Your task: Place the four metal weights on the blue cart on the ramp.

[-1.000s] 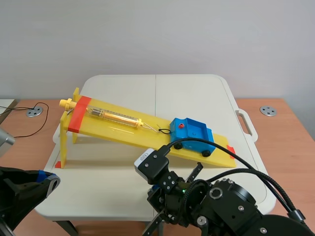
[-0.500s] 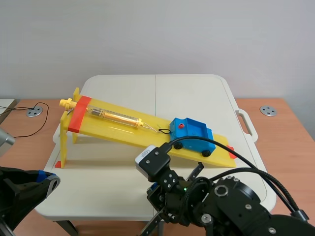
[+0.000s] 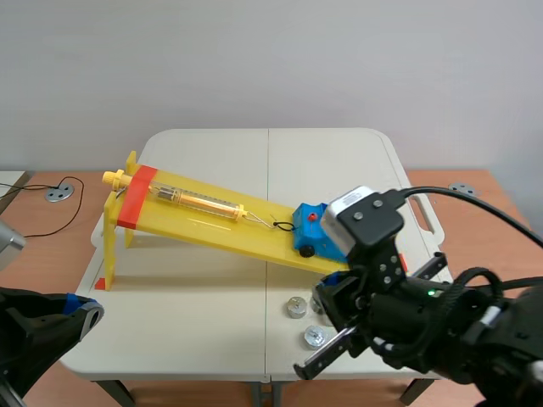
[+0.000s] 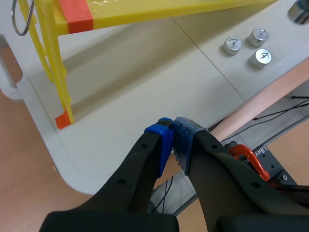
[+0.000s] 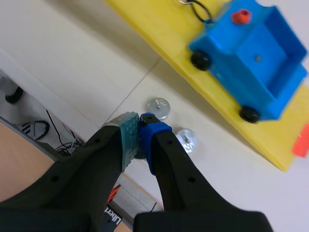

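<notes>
My right jaws are clenched on a weight, other weights (image 5: 158,107) just ahead, cart (image 5: 253,60) beyond. My left jaws are clenched too.

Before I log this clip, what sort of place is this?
Probably a robotics lab or test room staged for a physics demonstration: a yellow ramp with a blue cart and small metal weights sits on a white folding table against a bare wall.
</notes>
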You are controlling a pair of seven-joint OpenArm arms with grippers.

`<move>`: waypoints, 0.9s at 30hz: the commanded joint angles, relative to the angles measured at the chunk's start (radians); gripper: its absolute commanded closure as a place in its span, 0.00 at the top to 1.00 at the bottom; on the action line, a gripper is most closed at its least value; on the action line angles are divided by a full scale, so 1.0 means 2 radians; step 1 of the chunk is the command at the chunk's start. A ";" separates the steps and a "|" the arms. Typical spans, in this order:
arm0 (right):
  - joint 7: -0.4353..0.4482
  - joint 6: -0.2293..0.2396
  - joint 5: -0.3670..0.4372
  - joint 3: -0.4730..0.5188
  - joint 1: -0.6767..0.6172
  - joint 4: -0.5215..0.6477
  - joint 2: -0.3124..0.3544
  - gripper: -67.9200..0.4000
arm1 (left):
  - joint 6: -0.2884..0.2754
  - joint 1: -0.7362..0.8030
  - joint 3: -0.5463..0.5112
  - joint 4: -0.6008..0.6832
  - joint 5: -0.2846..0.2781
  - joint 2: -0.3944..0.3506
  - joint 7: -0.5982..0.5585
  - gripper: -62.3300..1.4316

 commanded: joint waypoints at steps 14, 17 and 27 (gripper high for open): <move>0.035 0.004 0.167 0.178 0.037 0.081 -0.040 0.01 | -0.005 -0.002 -0.009 0.037 -0.037 0.004 -0.052 0.10; 0.035 0.004 0.174 0.179 0.068 0.048 -0.063 0.01 | -0.005 -0.002 -0.009 0.037 -0.037 0.004 -0.052 0.10; 0.036 0.025 0.187 0.178 0.165 -0.060 -0.108 0.01 | -0.005 -0.002 -0.009 0.037 -0.037 0.004 -0.052 0.10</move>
